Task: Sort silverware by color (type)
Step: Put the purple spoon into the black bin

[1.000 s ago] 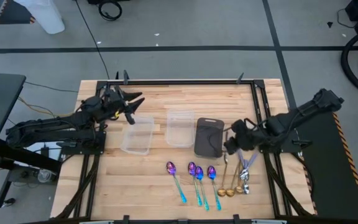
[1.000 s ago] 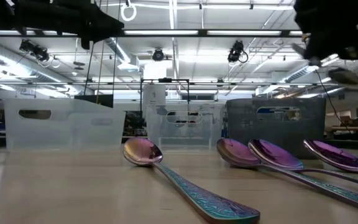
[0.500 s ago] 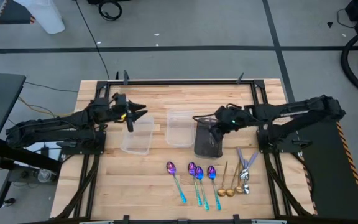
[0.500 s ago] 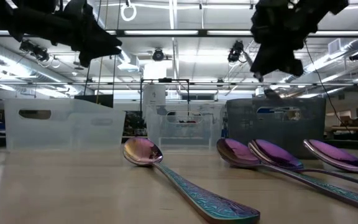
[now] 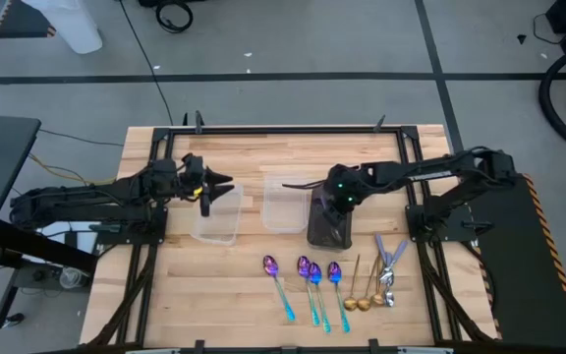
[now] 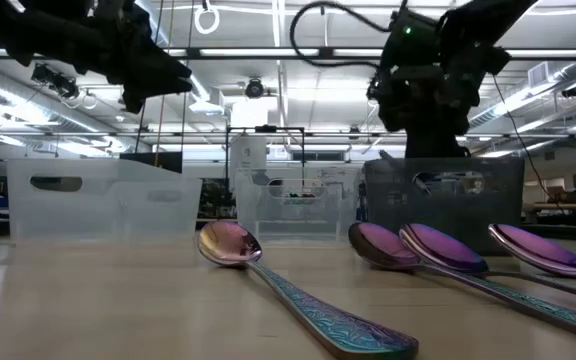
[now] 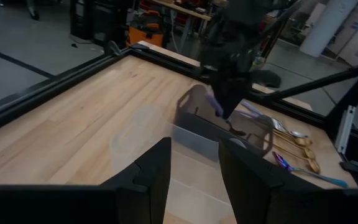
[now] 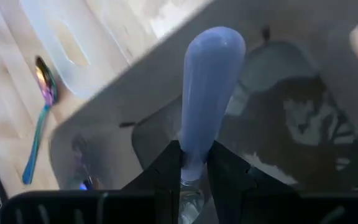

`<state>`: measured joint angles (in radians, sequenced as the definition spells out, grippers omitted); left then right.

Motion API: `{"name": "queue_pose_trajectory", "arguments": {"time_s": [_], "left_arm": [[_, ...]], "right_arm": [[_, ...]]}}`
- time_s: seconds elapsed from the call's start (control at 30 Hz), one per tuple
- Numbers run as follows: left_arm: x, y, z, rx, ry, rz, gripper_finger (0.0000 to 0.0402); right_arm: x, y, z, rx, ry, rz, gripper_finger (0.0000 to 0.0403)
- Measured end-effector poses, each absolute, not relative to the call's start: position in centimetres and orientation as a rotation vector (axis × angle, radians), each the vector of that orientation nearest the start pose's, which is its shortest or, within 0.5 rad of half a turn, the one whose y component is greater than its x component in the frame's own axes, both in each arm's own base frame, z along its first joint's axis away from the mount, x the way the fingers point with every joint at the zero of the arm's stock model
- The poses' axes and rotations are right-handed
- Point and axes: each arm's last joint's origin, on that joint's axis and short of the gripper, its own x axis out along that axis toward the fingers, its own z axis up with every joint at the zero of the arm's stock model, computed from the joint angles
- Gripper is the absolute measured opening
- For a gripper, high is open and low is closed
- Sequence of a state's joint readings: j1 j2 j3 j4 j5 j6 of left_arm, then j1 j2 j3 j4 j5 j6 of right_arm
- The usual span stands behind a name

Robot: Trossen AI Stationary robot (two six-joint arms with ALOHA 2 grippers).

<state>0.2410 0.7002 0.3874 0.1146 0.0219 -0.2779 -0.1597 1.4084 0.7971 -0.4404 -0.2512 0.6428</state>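
Right gripper (image 8: 188, 163) pinches a silver spoon (image 8: 207, 93) handle over the dark tray (image 5: 330, 218) (12 o'clock of the spoons); I release low, centred.

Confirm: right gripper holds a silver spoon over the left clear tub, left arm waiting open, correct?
Not quite. The right gripper holds the silver spoon over the dark grey tray, not the left clear tub; the high view shows it. The left gripper does wait open over that tub.
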Motion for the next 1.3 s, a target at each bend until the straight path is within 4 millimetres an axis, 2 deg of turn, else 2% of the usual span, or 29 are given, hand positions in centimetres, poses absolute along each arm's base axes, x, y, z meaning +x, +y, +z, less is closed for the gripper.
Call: {"name": "queue_pose_trajectory", "arguments": {"time_s": [0.2, 0.37, 0.47, 0.57, 0.7, 0.8, 1.1, 1.3], "left_arm": [[16.0, 3.7, 23.6, -0.300, 0.167, 0.234, 0.0144], [16.0, 3.8, 23.7, -0.275, 0.160, 0.240, 0.0144], [16.0, 4.0, 23.7, -0.249, 0.159, 0.273, 0.0144], [15.9, 4.2, 23.7, -0.218, 0.156, 0.323, 0.0144], [15.9, 4.4, 24.1, -0.164, 0.121, 0.380, 0.0144], [16.0, 4.4, 24.5, -0.133, 0.079, 0.396, 0.0144], [16.0, 4.5, 25.6, -0.089, -0.027, 0.393, 0.0144], [16.0, 4.5, 25.8, -0.077, -0.041, 0.392, 0.0144]], "right_arm": [[26.4, -3.4, 17.1, 0.871, 1.117, -0.245, 0.0078], [26.5, -3.5, 16.5, 0.886, 1.140, -0.262, 0.0120], [26.3, -3.8, 16.9, 0.908, 1.116, -0.283, 0.0146], [25.8, -3.9, 18.4, 0.888, 1.050, -0.309, 0.0157], [24.7, -3.6, 20.5, 0.875, 0.977, -0.345, 0.0157], [23.2, -3.0, 21.5, 0.877, 0.998, -0.414, 0.0154], [18.5, -1.4, 22.8, 0.863, 1.143, -0.644, 0.0146], [17.2, -0.4, 22.6, 0.948, 1.264, -0.726, 0.0144]]}}
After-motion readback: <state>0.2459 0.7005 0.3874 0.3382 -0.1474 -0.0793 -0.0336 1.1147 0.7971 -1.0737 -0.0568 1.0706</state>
